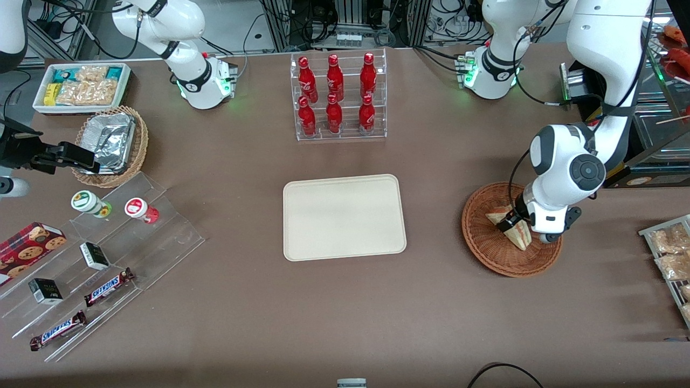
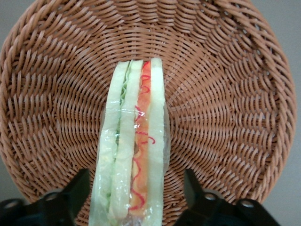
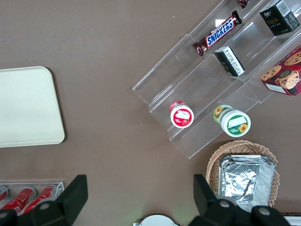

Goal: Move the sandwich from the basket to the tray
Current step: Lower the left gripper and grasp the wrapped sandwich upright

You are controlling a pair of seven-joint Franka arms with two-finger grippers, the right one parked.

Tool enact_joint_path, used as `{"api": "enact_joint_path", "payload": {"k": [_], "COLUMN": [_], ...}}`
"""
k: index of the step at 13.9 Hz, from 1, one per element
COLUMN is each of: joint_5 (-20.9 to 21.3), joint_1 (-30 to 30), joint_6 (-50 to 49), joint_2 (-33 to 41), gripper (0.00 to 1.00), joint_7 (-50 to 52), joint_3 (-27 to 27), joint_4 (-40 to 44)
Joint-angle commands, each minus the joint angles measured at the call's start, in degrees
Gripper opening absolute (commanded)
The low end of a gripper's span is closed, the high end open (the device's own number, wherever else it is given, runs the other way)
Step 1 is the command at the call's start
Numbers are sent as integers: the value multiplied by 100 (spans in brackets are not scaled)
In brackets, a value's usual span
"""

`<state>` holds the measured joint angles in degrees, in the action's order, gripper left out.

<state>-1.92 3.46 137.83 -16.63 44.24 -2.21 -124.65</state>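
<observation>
The sandwich (image 1: pixel 513 229) stands on edge in the round reddish-brown wicker basket (image 1: pixel 485 253), toward the working arm's end of the table. In the left wrist view the sandwich (image 2: pixel 134 146) shows its cut edge, with white bread, green and red-orange layers under clear wrap, on the basket's weave (image 2: pixel 225 94). My left gripper (image 1: pixel 512 222) is above the basket and open. Its fingers (image 2: pixel 77 190) are lined up astride the sandwich with a gap on each side, and the gripper's middle (image 2: pixel 136 193) lies over the wedge. The cream-beige tray (image 1: pixel 344 216) lies bare at mid-table.
A clear rack of red bottles (image 1: pixel 338 97) stands farther from the front camera than the tray. A tiered acrylic shelf (image 1: pixel 108 253) with snacks, a tan basket with foil (image 1: pixel 110 143) and a white snack bin (image 1: pixel 81 86) lie toward the parked arm's end. Packaged snacks (image 1: pixel 671 253) sit near the basket.
</observation>
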Motion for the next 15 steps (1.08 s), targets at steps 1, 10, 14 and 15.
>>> {"api": "enact_joint_path", "payload": {"k": [1, 10, 14, 15], "joint_5": [60, 236, 131, 122], "joint_1": [23, 277, 882, 1084], "joint_6": [43, -1793, -2515, -2559], "joint_2": [81, 310, 257, 222], "gripper": [0, 0, 0, 0], "joint_7": [32, -811, -1225, -1234], "joint_3": [10, -270, -376, -394], "joint_4": [-95, 923, 1679, 1750]}}
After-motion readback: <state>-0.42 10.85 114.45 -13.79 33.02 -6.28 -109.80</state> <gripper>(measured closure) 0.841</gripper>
